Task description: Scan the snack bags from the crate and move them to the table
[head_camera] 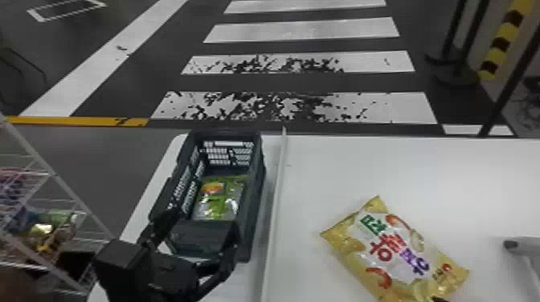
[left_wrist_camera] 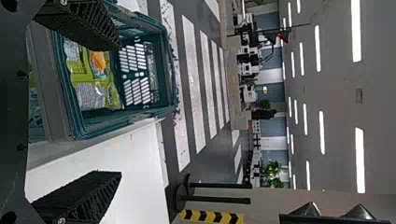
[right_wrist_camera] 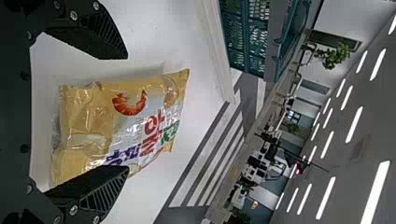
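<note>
The dark green crate [head_camera: 257,172] [left_wrist_camera: 170,70] stands on the left of the table, holding a green snack bag [head_camera: 219,198] [left_wrist_camera: 91,79]. Above its near end is my left gripper [head_camera: 204,229], fingers apart; in its wrist view the left gripper [left_wrist_camera: 119,111] has nothing between its fingers. A yellow snack bag [head_camera: 395,251] [right_wrist_camera: 126,121] lies face up on the white table [head_camera: 321,168], right of the crate. At that bag's near edge, a black tip of my right gripper [head_camera: 441,299] shows. The right gripper [right_wrist_camera: 127,113] is open in its wrist view, the bag lying beyond and between its fingers.
A raised pale strip [head_camera: 274,200] runs between the crate and the yellow bag. At the table's right edge is a grey and white object [head_camera: 522,245]. A wire rack [head_camera: 52,176] with colourful packets stands at the left. Dark posts [head_camera: 454,40] rise beyond the table.
</note>
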`<act>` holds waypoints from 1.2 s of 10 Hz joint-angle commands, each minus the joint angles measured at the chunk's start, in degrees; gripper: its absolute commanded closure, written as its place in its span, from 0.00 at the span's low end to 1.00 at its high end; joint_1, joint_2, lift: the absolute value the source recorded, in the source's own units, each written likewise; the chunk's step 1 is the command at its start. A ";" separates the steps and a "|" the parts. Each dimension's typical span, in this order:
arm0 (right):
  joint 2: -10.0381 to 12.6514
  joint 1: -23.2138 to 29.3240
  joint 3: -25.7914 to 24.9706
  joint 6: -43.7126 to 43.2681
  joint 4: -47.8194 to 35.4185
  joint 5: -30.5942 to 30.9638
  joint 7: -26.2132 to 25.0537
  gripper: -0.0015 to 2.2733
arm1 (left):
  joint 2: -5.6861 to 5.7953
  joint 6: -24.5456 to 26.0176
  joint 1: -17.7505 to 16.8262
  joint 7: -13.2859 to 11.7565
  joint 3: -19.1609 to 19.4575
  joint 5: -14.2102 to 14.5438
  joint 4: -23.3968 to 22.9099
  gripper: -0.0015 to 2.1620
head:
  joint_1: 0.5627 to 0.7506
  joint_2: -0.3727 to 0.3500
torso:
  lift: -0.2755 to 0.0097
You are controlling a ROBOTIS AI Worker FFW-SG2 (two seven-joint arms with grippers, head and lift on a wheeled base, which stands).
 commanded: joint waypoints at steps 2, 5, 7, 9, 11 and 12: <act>-0.15 -2.09 0.97 2.57 1.88 0.01 0.40 0.07 | 0.88 0.14 0.00 -0.34 -0.35 0.16 0.06 0.02 | 0.70 0.72 | 0.63; -0.15 -3.85 1.23 5.91 2.32 0.01 0.49 0.07 | 2.29 0.31 0.00 -0.87 -0.44 0.95 -0.11 0.02 | 0.70 0.70 | 0.63; -0.15 -5.08 1.23 7.50 3.03 0.01 0.49 0.07 | 2.38 0.31 0.00 -1.13 -0.53 1.13 -0.29 0.02 | 0.70 0.68 | 0.63; -0.33 -5.52 1.40 8.02 3.82 0.72 0.49 0.08 | 2.47 0.49 -0.18 -1.22 -0.53 1.13 -0.46 0.02 | 0.70 0.66 | 0.63; -0.94 -5.69 2.11 8.55 4.35 1.86 0.49 0.12 | 2.55 0.49 -0.27 -1.48 -0.44 1.48 -0.46 0.02 | 0.70 0.65 | 0.63; -1.03 -6.13 2.72 9.43 4.43 2.04 0.49 0.17 | 2.47 0.49 -0.35 -1.57 -0.44 1.66 -0.46 0.02 | 0.70 0.65 | 0.63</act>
